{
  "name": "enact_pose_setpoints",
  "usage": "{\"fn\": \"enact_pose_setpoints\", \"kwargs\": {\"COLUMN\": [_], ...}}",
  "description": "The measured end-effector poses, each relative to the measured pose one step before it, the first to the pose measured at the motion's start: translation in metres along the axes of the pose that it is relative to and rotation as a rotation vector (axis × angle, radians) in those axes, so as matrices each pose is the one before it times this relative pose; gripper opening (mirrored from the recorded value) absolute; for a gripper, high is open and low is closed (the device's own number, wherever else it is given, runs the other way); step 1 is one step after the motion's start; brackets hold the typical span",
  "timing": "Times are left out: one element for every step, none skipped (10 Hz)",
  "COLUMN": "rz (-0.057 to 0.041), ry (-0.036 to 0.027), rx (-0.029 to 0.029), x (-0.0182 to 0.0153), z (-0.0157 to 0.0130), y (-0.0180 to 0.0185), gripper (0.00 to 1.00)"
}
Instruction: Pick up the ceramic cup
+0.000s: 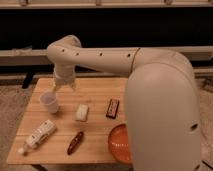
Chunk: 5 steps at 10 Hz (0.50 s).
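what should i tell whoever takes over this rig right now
Claw: over the left side of the wooden table, at the ceramic cup in the view; whether it touches the cup cannot be told.
Cup: upright on the table, left of a white packet, not lifted.
Done: nothing yet.
Left: grasp the cup and lift it.

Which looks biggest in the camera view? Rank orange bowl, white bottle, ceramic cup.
1. orange bowl, partly hidden
2. white bottle, nearer the camera, so unsure
3. ceramic cup, with the gripper at it in the view, touching or not can't be told
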Motion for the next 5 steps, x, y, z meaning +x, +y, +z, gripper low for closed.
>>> {"fn": "enact_pose_setpoints", "kwargs": {"rz": [-0.00011,0.00002,-0.00092,-0.01166,-0.00961], "ry": [0.00008,-0.00002,-0.00072,0.00154,-0.00003], "rx": [0.00011,-0.00005,0.00037,0.00136,-0.00207], "x": [0.00002,0.0,-0.00033,-0.0016,-0.00234], "z": [0.00002,-0.00001,0.00002,0.00429,0.00531], "y": [0.0,0.00001,0.00032,0.00637,0.0115], "gripper": [0.65,0.65,0.65,0.65,0.65]}}
